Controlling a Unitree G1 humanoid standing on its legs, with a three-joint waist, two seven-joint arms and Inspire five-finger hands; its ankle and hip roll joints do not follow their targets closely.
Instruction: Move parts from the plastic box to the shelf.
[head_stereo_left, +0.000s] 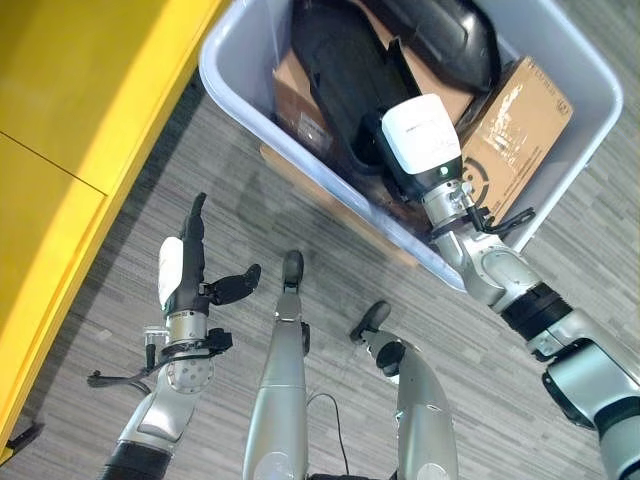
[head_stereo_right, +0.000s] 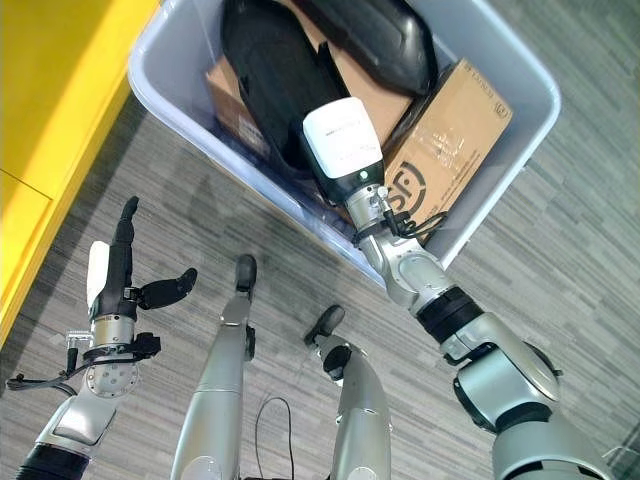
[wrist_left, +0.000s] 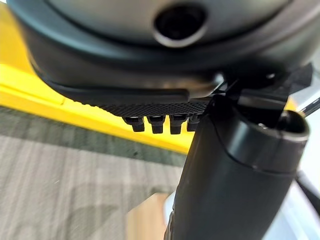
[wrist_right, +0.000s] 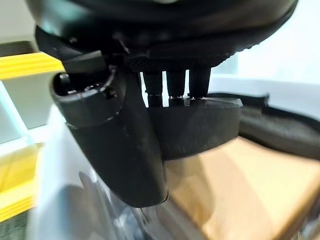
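I'm reaching my right hand (head_stereo_left: 425, 140) into the box (head_stereo_left: 236, 80), fingers touching a black part (head_stereo_left: 335, 70), grip unclear; left hand (head_stereo_left: 185, 270) hanging spread; nothing shelved.

I find no text that I can read out with any confidence. The tan cardboard box (head_stereo_right: 445, 140), leaning at the right side of the plastic box (head_stereo_right: 520, 110), carries a round black printed mark (head_stereo_right: 405, 187) on its near corner and a thin line of small black print along one edge, too fine for me to make out. The white cover (head_stereo_right: 343, 140) on the back of the right hand (head_stereo_right: 352, 160) bears a short line of faint grey lettering, also too small to tell.
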